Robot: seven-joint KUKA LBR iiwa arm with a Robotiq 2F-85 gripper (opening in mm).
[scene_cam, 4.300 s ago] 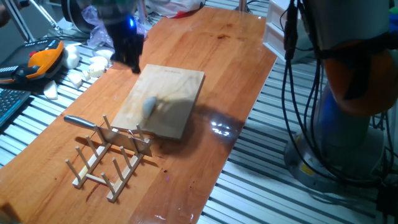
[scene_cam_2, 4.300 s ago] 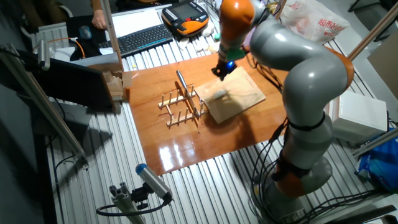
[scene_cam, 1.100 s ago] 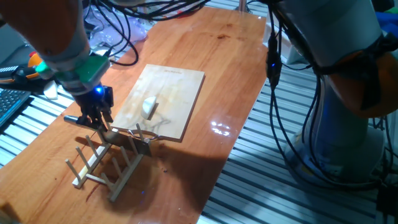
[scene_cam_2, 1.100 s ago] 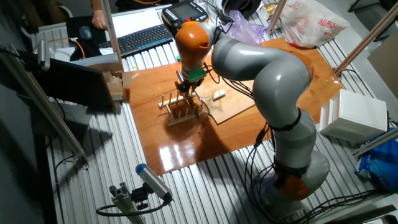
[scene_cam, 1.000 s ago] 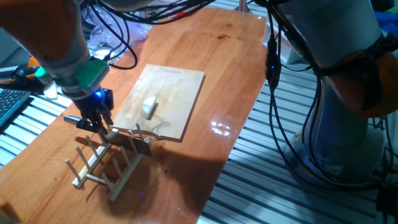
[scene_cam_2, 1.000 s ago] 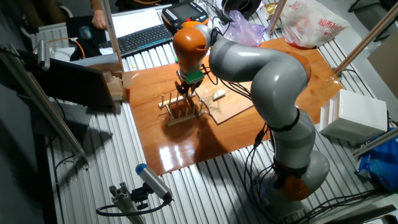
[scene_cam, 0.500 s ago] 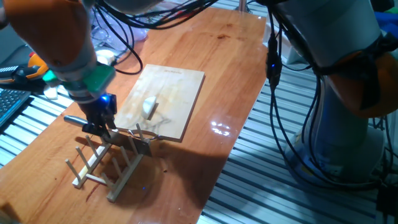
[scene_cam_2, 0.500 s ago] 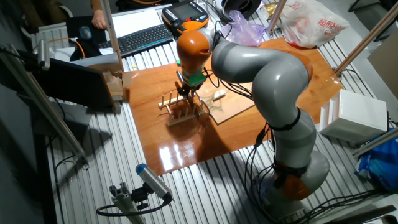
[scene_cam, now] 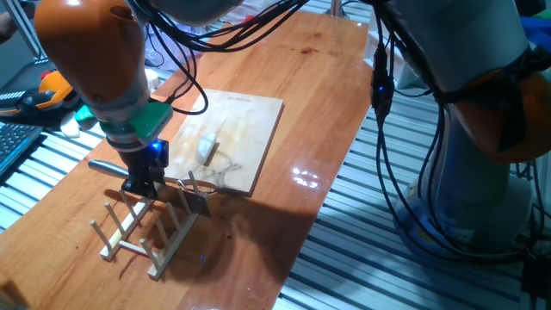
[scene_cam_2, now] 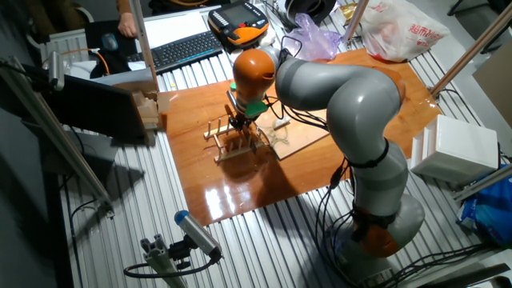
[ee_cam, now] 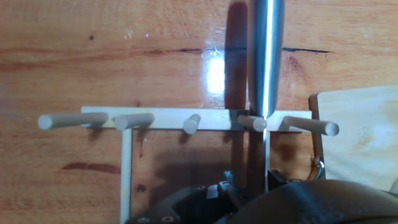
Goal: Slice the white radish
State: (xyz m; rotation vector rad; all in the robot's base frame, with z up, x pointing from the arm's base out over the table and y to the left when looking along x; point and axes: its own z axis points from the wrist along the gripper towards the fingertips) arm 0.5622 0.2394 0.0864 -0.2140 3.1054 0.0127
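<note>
Hand (scene_cam: 142, 183) sits low over the knife (ee_cam: 265, 56) in the wooden peg rack (scene_cam: 146, 226); it's not gripping yet. The white radish (scene_cam: 206, 148) lies on the cutting board (scene_cam: 250, 129), nearby. Looks small, smooth, probably slippery and roll-prone, so press straight down mid-chunk.

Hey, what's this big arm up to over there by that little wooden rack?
The arm has lowered its gripper onto a knife that sits in the wooden rack. Its metal handle sticks out toward the table edge. The jaws have not closed on the knife yet. A small piece of white radish waits untouched on the cutting board beside the rack. No cutting has begun.
</note>
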